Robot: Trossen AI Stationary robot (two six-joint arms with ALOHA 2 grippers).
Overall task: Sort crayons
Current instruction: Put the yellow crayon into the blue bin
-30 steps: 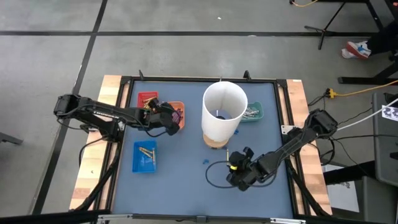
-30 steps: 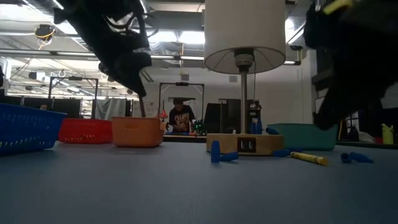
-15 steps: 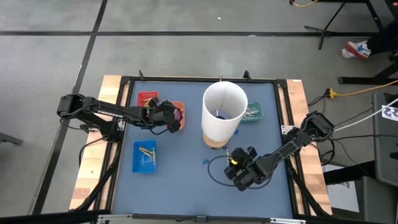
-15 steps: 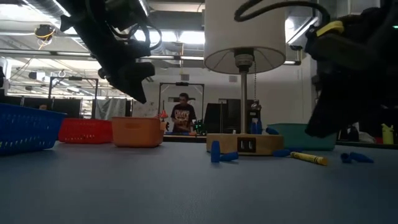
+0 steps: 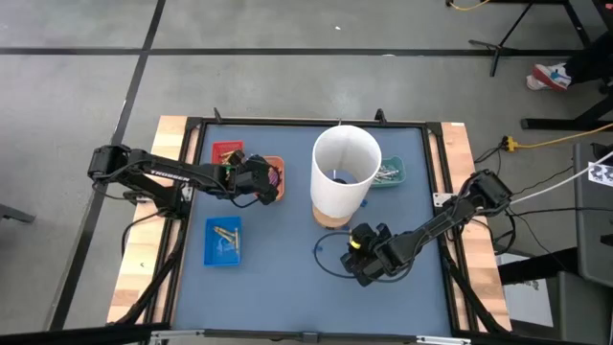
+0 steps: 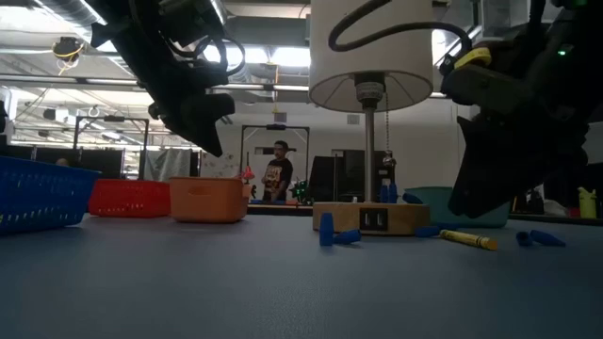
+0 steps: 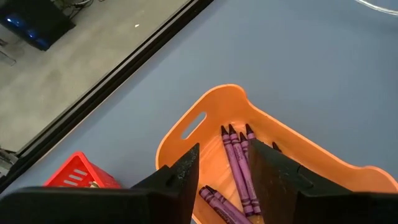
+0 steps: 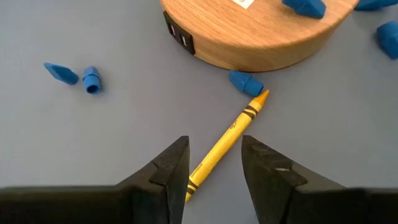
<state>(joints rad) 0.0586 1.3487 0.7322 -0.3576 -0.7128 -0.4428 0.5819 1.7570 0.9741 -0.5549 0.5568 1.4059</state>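
Right gripper hangs open right over a yellow crayon lying on the mat beside the wooden lamp base. Left gripper sits open above the orange tray, which already holds the purple crayons. So it's partway done, with the yellow one left. No readable writing anywhere.

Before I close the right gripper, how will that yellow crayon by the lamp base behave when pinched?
The yellow crayon is a thin, round stick lying flat on the table, so it will probably roll if nudged. It looks stiff and light. The open right gripper straddles it, so a centred pinch should hold.
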